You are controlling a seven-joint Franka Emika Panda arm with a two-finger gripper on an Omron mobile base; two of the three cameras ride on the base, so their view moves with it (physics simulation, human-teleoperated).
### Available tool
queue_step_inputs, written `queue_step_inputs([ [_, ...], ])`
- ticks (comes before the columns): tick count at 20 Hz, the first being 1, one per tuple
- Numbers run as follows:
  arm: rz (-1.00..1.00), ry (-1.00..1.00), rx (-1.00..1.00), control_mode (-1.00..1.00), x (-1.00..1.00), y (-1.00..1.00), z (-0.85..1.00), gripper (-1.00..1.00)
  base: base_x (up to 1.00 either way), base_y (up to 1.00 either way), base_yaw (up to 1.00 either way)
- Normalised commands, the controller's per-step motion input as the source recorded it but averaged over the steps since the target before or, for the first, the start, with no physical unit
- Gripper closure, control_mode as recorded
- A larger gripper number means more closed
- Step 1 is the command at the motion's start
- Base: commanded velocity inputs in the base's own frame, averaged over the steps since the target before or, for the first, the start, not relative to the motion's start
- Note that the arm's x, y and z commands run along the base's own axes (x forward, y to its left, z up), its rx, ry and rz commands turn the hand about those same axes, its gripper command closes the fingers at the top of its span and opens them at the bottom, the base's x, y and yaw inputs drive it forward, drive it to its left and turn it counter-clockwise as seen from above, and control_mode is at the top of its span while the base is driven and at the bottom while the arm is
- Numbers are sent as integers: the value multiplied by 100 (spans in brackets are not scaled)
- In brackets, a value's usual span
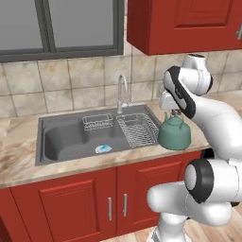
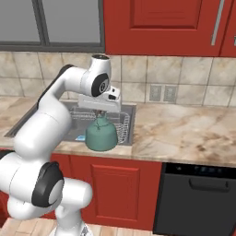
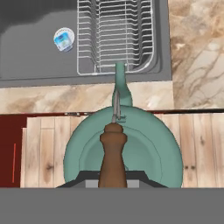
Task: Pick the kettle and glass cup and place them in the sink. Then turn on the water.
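Hand view looks straight down on the kettle (image 3: 122, 151), which hangs from the hand (image 3: 113, 177) clenched on its brown handle (image 3: 112, 155); the kettle is in the air over the bench (image 3: 65, 97) front edge, spout (image 3: 120, 85) aimed at the sink (image 3: 26, 39) but body not yet over it.

Risks, as I judge them: the grip is on a narrow, smooth, arched handle, so the squat, rounded kettle could swing or twist when the arm moves. Lowered now, it would meet the bench lip or drop to the wooden floor. Carried straight ahead, it lands on the wire rack (image 3: 116, 37), where a curved base may sit tilted among thin chrome bars.

Kettle is matte teal; sink is flat dark grey and rectangular; bench is veined marble. 1 small blue-white round thing (image 3: 64, 39) lies in the basin.
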Motion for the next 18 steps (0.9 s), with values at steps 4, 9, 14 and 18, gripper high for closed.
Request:
queue_step_inputs([
  [4, 0, 0, 0, 100, 0, 0, 0, 100, 56, -6, 0],
  [9, 0, 0, 0, 100, 0, 0, 0, 100, 43, -5, 0],
  [14, 0, 0, 0, 100, 0, 0, 0, 100, 41, -4, 0],
  [18, 0, 0, 0, 100, 0, 0, 0, 100, 37, -1, 0],
])
